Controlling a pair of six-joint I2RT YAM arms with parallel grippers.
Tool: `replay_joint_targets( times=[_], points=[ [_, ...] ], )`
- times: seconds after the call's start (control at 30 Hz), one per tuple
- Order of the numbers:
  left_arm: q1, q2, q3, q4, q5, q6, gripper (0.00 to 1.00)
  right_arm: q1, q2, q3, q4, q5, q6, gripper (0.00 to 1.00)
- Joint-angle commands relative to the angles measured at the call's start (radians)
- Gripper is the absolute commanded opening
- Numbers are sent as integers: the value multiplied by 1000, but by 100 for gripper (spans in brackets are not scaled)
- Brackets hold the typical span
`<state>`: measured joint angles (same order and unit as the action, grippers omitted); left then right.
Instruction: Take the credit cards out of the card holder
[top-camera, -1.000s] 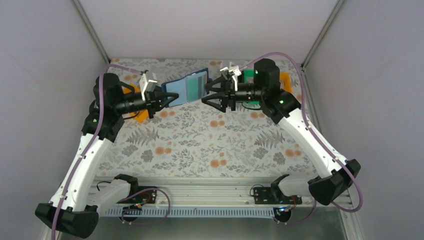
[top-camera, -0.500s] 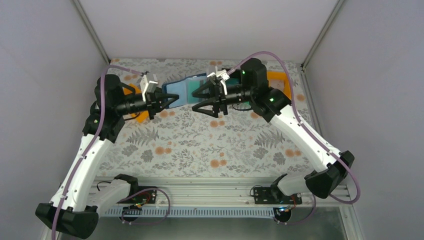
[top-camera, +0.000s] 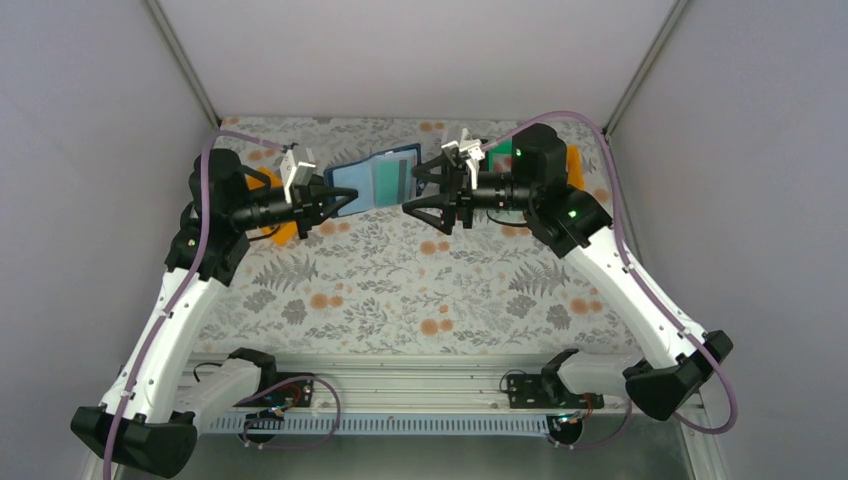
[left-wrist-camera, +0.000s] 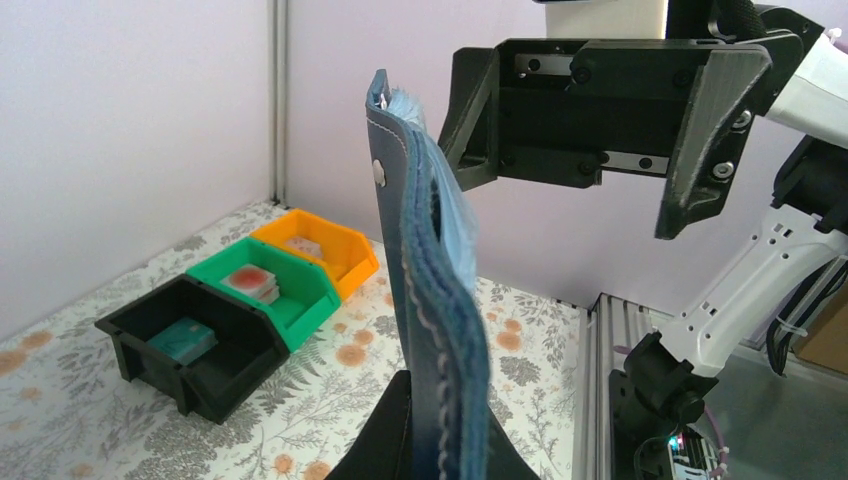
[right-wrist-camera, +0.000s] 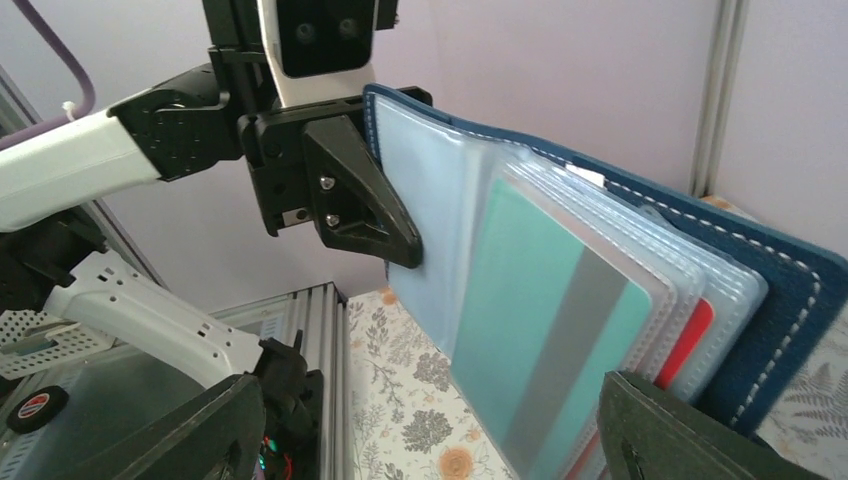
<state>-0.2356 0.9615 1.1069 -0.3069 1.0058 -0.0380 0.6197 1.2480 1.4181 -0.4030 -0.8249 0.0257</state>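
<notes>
The navy card holder (top-camera: 375, 180) hangs open in the air, and my left gripper (top-camera: 335, 200) is shut on its left edge. In the left wrist view the card holder (left-wrist-camera: 430, 300) stands edge-on between the left gripper's (left-wrist-camera: 445, 450) fingers. The right wrist view shows its clear sleeves holding credit cards: a teal one with a grey stripe (right-wrist-camera: 550, 330) in front and a red edge (right-wrist-camera: 685, 345) behind. My right gripper (top-camera: 425, 192) stands open just right of the holder, its fingers (right-wrist-camera: 690, 430) either side of the cards without touching them.
Black (left-wrist-camera: 190, 350), green (left-wrist-camera: 265, 290) and orange (left-wrist-camera: 320, 245) bins stand in a row at the back right, with flat items in them. Another orange bin (top-camera: 283, 232) sits under the left arm. The floral tabletop (top-camera: 420, 290) lies below both grippers.
The right gripper went in close to the card holder, then drew back to the right, and its jaws now stand wider. The left gripper kept its grip and barely moved.
</notes>
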Motion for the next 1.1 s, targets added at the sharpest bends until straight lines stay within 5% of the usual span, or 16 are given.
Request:
replay_joint_targets(
  times=[0.0, 0.4, 0.73, 1.07],
  points=[
    [5, -24, 4, 45, 26, 3, 2, -12, -12, -14, 32, 37, 12, 85],
    [5, -26, -6, 54, 45, 3, 2, -8, 44, -5, 75, -27, 45, 90],
    [5, -26, -14, 44, 9, -2, 2, 25, 89, 35, 22, -174, -23, 77],
    [5, -21, -40, 58, -59, -46, 2, 28, 49, 44, -7, -60, 10, 70]
  ],
)
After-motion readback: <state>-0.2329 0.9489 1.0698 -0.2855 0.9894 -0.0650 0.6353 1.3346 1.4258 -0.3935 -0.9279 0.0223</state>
